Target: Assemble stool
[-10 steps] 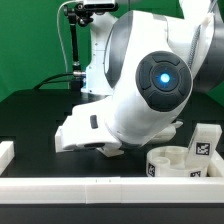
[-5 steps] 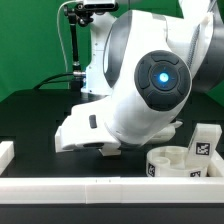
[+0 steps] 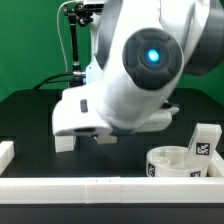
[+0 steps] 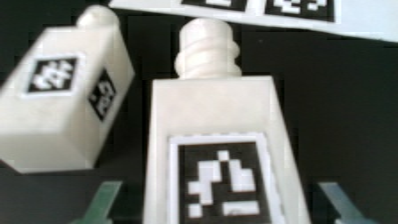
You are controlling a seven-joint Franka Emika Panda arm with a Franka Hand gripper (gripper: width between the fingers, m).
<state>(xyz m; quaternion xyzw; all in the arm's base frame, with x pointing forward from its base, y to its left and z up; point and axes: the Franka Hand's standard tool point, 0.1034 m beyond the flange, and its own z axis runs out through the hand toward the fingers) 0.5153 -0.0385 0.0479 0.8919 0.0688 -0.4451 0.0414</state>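
In the wrist view a white stool leg (image 4: 214, 140) is held over the black table, its tag facing up and its threaded peg (image 4: 208, 48) pointing away from the hand. My gripper (image 4: 221, 205) is closed on this leg, with one finger on each side. A second leg (image 4: 63, 90) lies close beside it. In the exterior view the hand (image 3: 98, 132) hangs low over the table at centre left, with a white leg end (image 3: 65, 141) showing beside it. The round rimmed disc (image 3: 170, 160) sits at the exterior view's right, with a third leg (image 3: 203, 142) standing tilted in it.
The marker board (image 4: 267, 8) lies just beyond the two legs. A long white border rail (image 3: 100, 185) runs along the front of the table, and a short one (image 3: 8, 152) stands at the exterior view's left. The large arm hides most of the table's middle.
The arm has swung toward the exterior view's left and its body has lifted. The hand now sits a little higher. The disc and the tilted leg have not moved.
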